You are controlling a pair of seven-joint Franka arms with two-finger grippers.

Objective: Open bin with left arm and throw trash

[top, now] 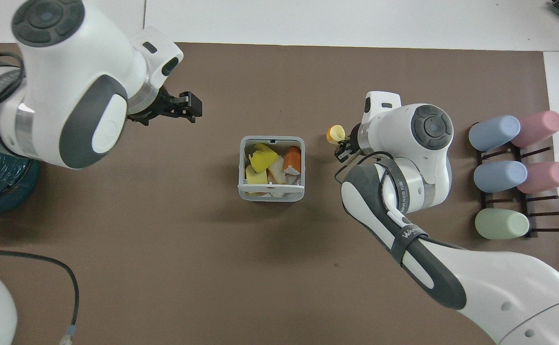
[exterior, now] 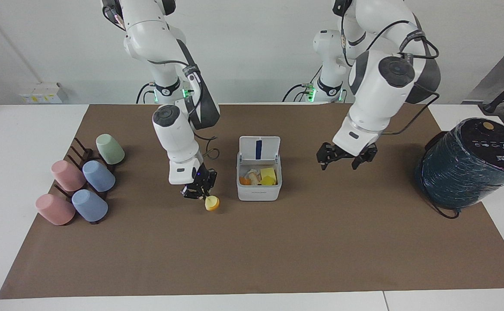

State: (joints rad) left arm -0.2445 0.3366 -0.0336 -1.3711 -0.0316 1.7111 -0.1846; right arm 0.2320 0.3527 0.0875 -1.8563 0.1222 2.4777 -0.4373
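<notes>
Right gripper (exterior: 203, 196) clamped on one bread slice (exterior: 212, 203), left gripper (exterior: 344, 158) apart — one bin (exterior: 259, 193), lid up

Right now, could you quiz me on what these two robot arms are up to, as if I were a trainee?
1. True or false: the bin has its lid standing open.
2. Which gripper is shut on a piece of trash? A) the left gripper B) the right gripper C) neither
3. Fill in: the bread slice pinched by that gripper is beside the bin, toward the ____ arm's end of the table.

Key
1. True: the lid is tipped up and toy food shows inside.
2. B: its fingertips pinch the bread slice; the left gripper hangs open and empty over the brown mat.
3. right
</notes>
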